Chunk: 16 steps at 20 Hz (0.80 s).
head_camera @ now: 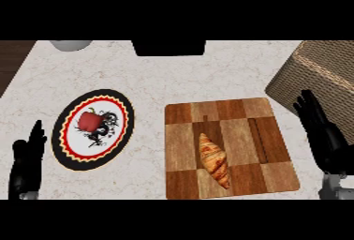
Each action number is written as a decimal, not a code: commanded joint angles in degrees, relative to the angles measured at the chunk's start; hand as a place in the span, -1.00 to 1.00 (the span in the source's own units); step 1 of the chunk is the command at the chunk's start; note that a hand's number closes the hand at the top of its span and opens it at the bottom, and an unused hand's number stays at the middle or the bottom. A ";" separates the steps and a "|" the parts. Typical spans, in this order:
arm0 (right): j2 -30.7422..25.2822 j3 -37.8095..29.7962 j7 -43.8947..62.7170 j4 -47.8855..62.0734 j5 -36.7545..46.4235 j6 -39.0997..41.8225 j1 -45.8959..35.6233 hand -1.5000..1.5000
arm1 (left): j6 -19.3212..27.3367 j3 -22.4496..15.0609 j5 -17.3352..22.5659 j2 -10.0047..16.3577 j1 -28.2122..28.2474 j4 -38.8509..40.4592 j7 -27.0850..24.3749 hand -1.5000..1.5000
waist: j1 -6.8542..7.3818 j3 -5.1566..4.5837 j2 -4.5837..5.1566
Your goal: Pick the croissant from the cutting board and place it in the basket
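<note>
The croissant (214,160) lies on the cutting board (242,117), toward its near side. It looks light, soft and crumbly, so take it gently round its fat middle. The right hand (319,133) is released, fingers straight, right of the cutting board, by the basket (314,70).
</note>
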 commanded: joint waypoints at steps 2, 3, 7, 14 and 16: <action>0.52 7.59 0.97 -0.60 0.10 7.41 -10.56 1.00 | -3.04 -1.71 0.12 -0.12 -7.78 -0.09 1.60 0.00 | 1.39 -0.90 0.70; 0.17 9.77 0.79 -1.30 -0.29 10.61 -14.23 1.00 | -5.81 -2.52 1.26 0.38 -6.80 -2.33 -0.17 0.00 | 3.73 -0.93 0.65; -6.33 21.47 -3.76 -6.92 7.93 24.18 -25.24 1.00 | -9.28 -6.79 2.13 -2.17 -10.37 -3.77 -0.18 0.00 | 8.70 -1.97 0.04; 3.32 46.36 -12.21 -10.53 28.32 22.04 -24.05 -1.00 | -15.33 -2.11 9.22 -0.53 -15.10 -0.46 2.89 0.00 | 1.94 -0.91 0.34; 9.94 50.73 -7.10 -7.81 34.14 17.03 -26.32 -1.00 | -15.47 -1.53 9.15 -0.63 -14.88 0.30 2.18 0.00 | 1.49 -0.95 0.29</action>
